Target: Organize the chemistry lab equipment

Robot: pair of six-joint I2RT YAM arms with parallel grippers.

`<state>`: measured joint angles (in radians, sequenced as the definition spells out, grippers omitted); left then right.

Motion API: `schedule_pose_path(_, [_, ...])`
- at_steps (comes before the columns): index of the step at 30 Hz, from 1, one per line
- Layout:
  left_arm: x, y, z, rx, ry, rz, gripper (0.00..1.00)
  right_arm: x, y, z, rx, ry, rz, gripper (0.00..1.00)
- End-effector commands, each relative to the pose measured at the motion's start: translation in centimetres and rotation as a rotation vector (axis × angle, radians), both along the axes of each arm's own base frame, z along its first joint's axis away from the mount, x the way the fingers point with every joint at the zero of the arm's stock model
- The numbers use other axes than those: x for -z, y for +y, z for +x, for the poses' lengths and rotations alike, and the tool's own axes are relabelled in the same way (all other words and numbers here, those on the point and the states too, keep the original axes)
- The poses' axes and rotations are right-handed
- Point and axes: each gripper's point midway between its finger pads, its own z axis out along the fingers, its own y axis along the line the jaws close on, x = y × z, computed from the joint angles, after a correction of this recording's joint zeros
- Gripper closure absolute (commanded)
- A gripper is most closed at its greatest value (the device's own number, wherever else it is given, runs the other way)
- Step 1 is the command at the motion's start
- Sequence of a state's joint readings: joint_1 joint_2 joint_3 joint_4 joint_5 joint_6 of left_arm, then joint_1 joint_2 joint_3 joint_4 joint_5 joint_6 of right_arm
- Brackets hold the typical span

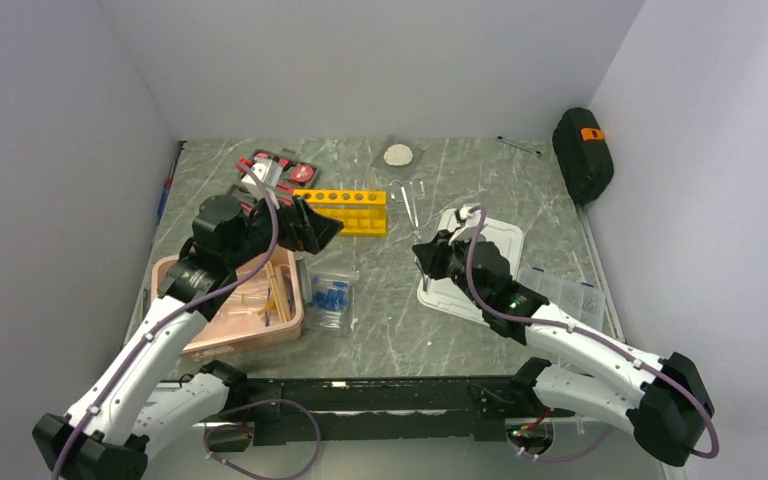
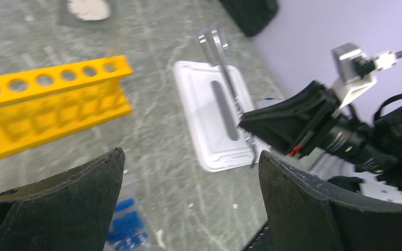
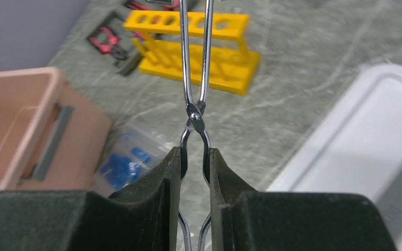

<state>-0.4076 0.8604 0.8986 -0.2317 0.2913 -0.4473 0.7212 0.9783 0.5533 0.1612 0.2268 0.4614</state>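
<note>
In the top view, the yellow six-hole test-tube rack is standing upright toward the far middle of the grey marbled table. The left gripper is hovering over the rack's left end. Nearer, the clear bag of small blue-capped tubes is lying flat just right of a pink bin, which is holding tan wooden clamps. The right gripper is reaching over the left edge of a white tray. In the left wrist view, the left gripper's jaws are standing wide apart and grasping nothing, while shiny metal tongs are crossing above the tray. In the right wrist view, the right gripper is clenching the tongs' bowed jaws, and their looped handles are pointing toward the rack.
</note>
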Motion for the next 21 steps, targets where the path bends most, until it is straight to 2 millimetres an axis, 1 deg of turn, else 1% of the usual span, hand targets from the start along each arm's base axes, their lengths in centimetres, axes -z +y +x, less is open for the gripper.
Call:
schedule_pose_path(1, [-6.1,-4.3,-1.1,0.204,-0.078,-0.187,0.01,-5.4,2.9,-1.7,-0.125,-0.199,0.064,1.0])
schedule_pose_path(3, [-6.1,-5.1,-1.1,0.238,-0.064,-0.203,0.01,-6.1,4.3,-2.7,-0.186,-0.224,0.067,1.0])
schedule_pose_path(5, [-6.1,-5.4,-0.7,0.238,-0.053,-0.205,0.01,-6.8,5.6,-3.4,-0.236,-0.245,0.063,1.0])
schedule_pose_path(8, [-5.4,-5.3,0.1,0.208,-0.014,-0.183,0.01,-7.2,7.4,-4.4,-0.307,-0.271,0.058,1.0])
schedule_pose_path(11, [-4.4,-5.0,0.9,0.161,0.035,-0.166,0.01,-7.5,8.6,-5.2,-0.363,-0.293,0.059,1.0])
schedule_pose_path(13, [-3.8,-5.0,1.2,0.146,0.067,-0.16,0.01,-7.7,9.2,-5.7,-0.398,-0.311,0.054,1.0])
schedule_pose_path(15, [-3.3,-5.2,1.4,0.149,0.09,-0.155,0.03,-7.8,9.7,-6.1,-0.424,-0.321,0.048,1.0])
schedule_pose_path(18, [-2.1,-4.9,1.9,0.113,0.153,-0.123,0.09,-7.9,9.9,-6.5,-0.437,-0.332,0.041,1.0])
schedule_pose_path(21, [-1.5,-4.8,1.9,0.102,0.174,-0.108,0.09,-8.0,9.9,-6.7,-0.441,-0.339,0.033,1.0])
